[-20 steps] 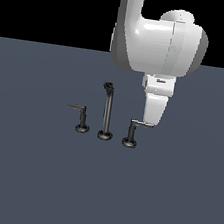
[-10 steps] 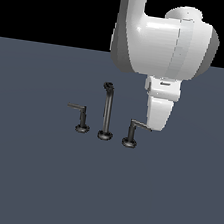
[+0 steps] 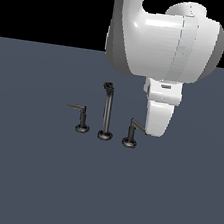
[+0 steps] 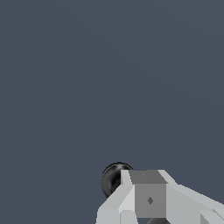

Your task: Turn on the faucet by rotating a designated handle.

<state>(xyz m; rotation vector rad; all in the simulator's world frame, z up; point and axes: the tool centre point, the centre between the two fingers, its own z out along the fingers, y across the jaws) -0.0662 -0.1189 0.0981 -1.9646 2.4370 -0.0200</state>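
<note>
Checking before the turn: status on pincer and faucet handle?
Pincer low at the handle, lever tip hidden behind it; open or shut unclear. Spout and smaller handle stand apart. Nothing blocking.

No readable text, label, brand, number or sign appears on anything in either view.

Three pieces stand in a row on the floor (image 3: pixel 33 184): a small lever (image 3: pixel 81 117) at the exterior view's left, the spout (image 3: pixel 106 111) in the middle, the handle (image 3: pixel 132 132) at the right. The gripper (image 3: pixel 158 121) hangs just right of the handle, against its bar.
</note>
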